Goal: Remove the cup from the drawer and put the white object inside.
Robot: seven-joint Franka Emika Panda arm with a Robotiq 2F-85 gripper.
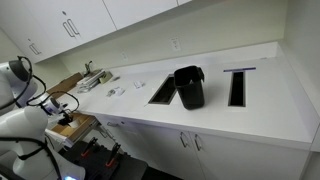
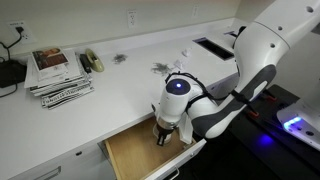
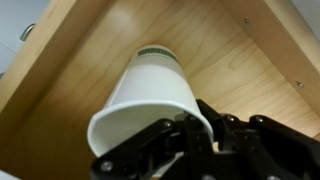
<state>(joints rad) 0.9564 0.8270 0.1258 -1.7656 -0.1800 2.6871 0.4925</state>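
Observation:
The drawer is pulled open below the white counter, and its light-brown wooden box shows in both exterior views (image 2: pixel 130 155) (image 1: pixel 78 126) and fills the wrist view (image 3: pixel 215 45). A white paper cup (image 3: pixel 150 95) with a thin green band near its base stands in the drawer, its mouth toward the camera. My gripper (image 3: pixel 195 130) is down in the drawer (image 2: pixel 163 138) with its black fingers pinched on the cup's rim, one inside and one outside. Small white objects (image 1: pixel 115 92) lie on the counter; I cannot make them out.
A black bin (image 1: pixel 189 87) stands on the counter between two rectangular openings (image 1: pixel 238 88). A stack of magazines (image 2: pixel 58 75) and a dark stapler-like thing (image 2: pixel 93 62) lie on the counter. White cabinet doors with bar handles (image 1: pixel 68 25) hang above.

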